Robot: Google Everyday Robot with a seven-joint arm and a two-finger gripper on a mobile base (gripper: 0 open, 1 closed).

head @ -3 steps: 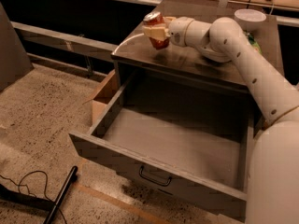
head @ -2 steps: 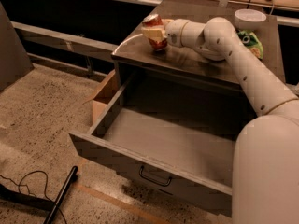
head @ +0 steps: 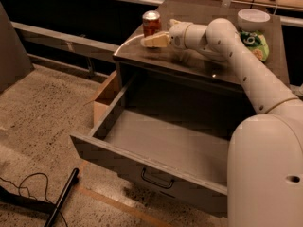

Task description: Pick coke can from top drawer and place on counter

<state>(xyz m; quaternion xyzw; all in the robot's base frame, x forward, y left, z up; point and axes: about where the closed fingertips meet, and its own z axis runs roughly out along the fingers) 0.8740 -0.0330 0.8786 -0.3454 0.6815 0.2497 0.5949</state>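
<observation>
Coke can [head: 151, 22] stands upright on the desk [head: 180, 66], near its left front corner, outside the top drawer [head: 161, 143]. That drawer is pulled wide open, its grey floor showing. The gripper [head: 152, 40] hovers just beside the can's base. Whether the jaws touch the can cannot be told, but they are fully open. A green snack bag [head: 254, 44] lies at the desk's right.

Pincer [head: 156, 39] low over bench [head: 189, 66] front-left, just beside can [head: 151, 22]. Arm [head: 227, 46] spans mid bench; bag [head: 254, 42] + white tub [head: 253, 18] block rear-right. Drawer [head: 156, 148] open, reachable from above.
</observation>
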